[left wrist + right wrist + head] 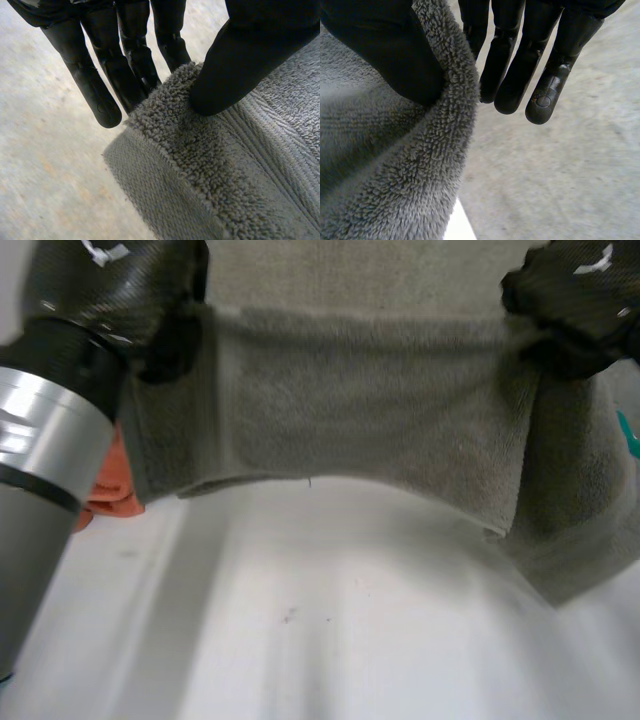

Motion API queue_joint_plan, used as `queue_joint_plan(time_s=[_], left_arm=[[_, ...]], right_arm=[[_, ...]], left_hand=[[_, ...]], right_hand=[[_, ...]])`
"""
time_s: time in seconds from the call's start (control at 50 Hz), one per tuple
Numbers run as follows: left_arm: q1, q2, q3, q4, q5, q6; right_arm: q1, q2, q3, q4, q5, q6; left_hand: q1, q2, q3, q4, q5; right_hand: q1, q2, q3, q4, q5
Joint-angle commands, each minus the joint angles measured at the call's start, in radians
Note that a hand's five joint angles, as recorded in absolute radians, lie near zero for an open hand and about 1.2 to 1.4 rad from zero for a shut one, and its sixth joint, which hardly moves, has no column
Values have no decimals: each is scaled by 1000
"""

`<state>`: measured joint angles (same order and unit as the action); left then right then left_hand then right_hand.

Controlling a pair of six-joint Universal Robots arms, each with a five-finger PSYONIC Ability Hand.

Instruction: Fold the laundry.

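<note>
Two corners of fluffy grey towel (370, 410) pinched by left hand (120, 280) and right hand (575, 295); towel hangs stretched between.

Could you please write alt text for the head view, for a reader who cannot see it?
A grey towel is held stretched between the left hand and the right hand, each pinching one end, above the white table. An orange cloth peeks out beside the left arm.

Showing thick, looped, matt terry cloth on the grey towel (200, 165), with a flatter ribbed band near its edge. Gleaming smooth, faintly glossy on the black left hand (90, 85), satin metal on the left arm (50, 430).
</note>
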<state>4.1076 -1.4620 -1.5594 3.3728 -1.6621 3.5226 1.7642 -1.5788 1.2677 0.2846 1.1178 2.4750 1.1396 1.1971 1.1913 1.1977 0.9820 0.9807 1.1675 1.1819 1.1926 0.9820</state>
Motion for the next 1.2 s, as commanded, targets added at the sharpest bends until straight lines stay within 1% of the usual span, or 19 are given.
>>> queue_joint_plan(time_s=[0.02,0.12,0.24,0.26,0.28,0.3,0.32,0.34,0.36,0.38,0.48,0.54,0.64,0.7,0.82,0.9,1.08,1.16,1.2], left_arm=[[3,-270,45,2,-2,2],[14,-481,136,8,-2,9],[66,-696,340,14,-47,10],[72,-712,363,17,-54,10],[76,-725,384,23,-61,13],[77,-753,422,46,-68,13],[79,-761,433,59,-70,10],[79,-765,441,74,-73,10],[79,-767,443,101,-74,12],[79,-765,438,115,-77,12],[68,-739,355,158,-74,16],[68,-673,273,163,-64,33],[68,-614,158,162,-44,79],[69,-609,99,160,11,108],[92,-633,62,152,153,151],[131,-708,93,155,169,165],[203,-847,239,149,191,167],[215,-896,289,126,237,162],[217,-916,323,99,266,157]], right_arm=[[4,252,-21,-44,-47,-128],[20,428,-80,-132,-44,-174],[43,605,-107,-442,-27,-174],[49,620,-107,-484,-23,-174],[60,649,-103,-566,-1,-169],[66,661,-102,-600,10,-166],[72,669,-99,-631,22,-162],[83,675,-87,-681,43,-147],[86,674,-79,-699,54,-133],[89,672,-71,-706,66,-120],[84,605,-2,-691,132,-1],[81,505,70,-638,191,70],[58,386,163,-428,218,101],[25,361,197,-316,221,107],[-49,300,304,-96,214,99],[-84,292,389,-129,212,93],[-134,315,512,-370,217,96],[-132,385,509,-412,217,94],[-134,416,496,-424,217,94]], left_hand=[[257,199,205,199,240],[257,199,205,199,240],[257,199,205,199,240],[164,107,112,106,147],[47,-11,-5,-11,30],[-315,-372,-366,-373,-332],[-487,-544,-539,-545,-504],[-648,-706,-700,-707,-665],[-880,-937,-931,-938,-897],[-937,-995,-989,-995,-954],[-923,-981,-975,-981,-940],[-917,-975,-969,-975,-934],[-873,-931,-925,-932,-890],[-835,-893,-887,-893,-852],[-732,-790,-784,-791,-749],[-674,-731,-725,-732,-691],[-627,-684,-678,-685,-644],[-630,-687,-681,-688,-647],[-630,-687,-681,-688,-647]], right_hand=[[416,229,214,204,240],[416,229,214,204,240],[399,212,198,187,223],[271,84,70,59,95],[-143,-330,-344,-355,-319],[-409,-595,-610,-621,-584],[-711,-897,-912,-923,-886],[-806,-993,-1007,-1018,-982],[-806,-993,-1007,-1018,-982],[-806,-993,-1007,-1018,-982],[-806,-993,-1007,-1018,-982],[-806,-993,-1007,-1018,-982],[-806,-993,-1007,-1018,-982],[-806,-993,-1007,-1018,-982],[-643,-830,-845,-855,-819],[-582,-768,-783,-794,-757],[-476,-663,-677,-688,-652],[-338,-525,-540,-550,-514],[-130,-317,-331,-342,-306]])
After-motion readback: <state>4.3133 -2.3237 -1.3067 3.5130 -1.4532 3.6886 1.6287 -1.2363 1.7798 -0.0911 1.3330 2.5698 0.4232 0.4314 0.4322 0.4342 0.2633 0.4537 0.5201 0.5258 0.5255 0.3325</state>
